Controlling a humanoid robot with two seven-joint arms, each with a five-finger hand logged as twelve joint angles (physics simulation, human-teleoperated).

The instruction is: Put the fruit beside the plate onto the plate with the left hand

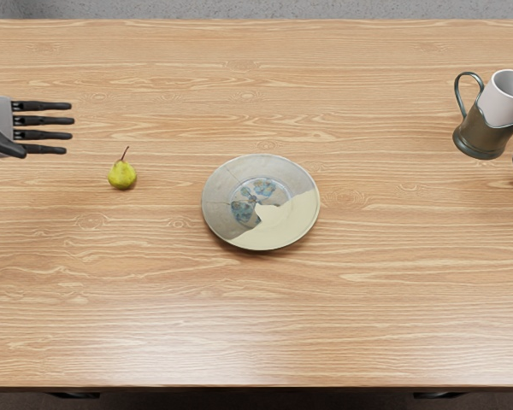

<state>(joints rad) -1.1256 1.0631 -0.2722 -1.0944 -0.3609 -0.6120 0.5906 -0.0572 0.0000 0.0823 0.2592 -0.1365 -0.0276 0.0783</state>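
Plate (212,201): carries no fruit.
Left hand (26,128): well left of the plate, fingers straight and slightly spread, holding nothing.
Pear (122,175): left of the plate, apart from it, untouched.
Progress: not started, it seems; reaching, grasping and placing all remain.

One head view only, set above the near long edge of the table (256,325), facing the far edge at a steep downward slant. Medium range: near and far edges both in frame (sides cropped); plate (215,201) near frame centre.
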